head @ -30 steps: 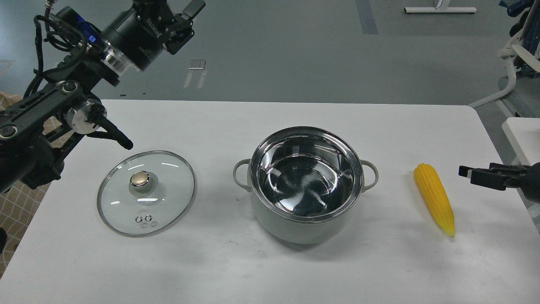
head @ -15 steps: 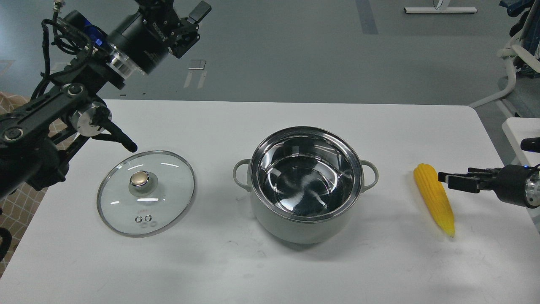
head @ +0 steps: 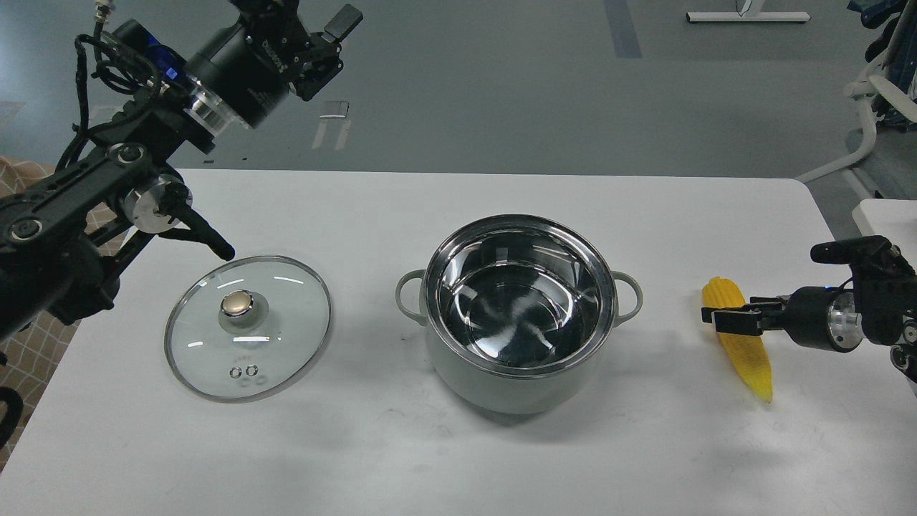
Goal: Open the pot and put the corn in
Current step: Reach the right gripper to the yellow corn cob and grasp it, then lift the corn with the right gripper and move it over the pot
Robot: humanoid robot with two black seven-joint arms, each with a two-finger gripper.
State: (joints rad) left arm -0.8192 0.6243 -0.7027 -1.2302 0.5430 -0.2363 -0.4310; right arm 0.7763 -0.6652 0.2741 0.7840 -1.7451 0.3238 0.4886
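Note:
The pale grey-green pot (head: 517, 383) stands open in the middle of the white table, its shiny steel inside empty. The yellow corn (head: 750, 358) lies on the table to its right, tip pointing toward me. My right gripper (head: 725, 319) reaches in from the right and sits over the upper part of the corn; its fingers overlap side-on, so I cannot tell their gap or whether they touch the corn. My left gripper (head: 331, 43) is open and empty, raised high above the table's far left.
The round glass lid (head: 286, 337) with a gold knob lies flat on the table left of the pot, below my left arm. A white chair frame (head: 870, 107) stands beyond the table's right corner.
My right gripper has moved left from beside the table's right edge until it is over the corn. My left arm has shifted slightly down and right. Pot, lid and corn have not moved.

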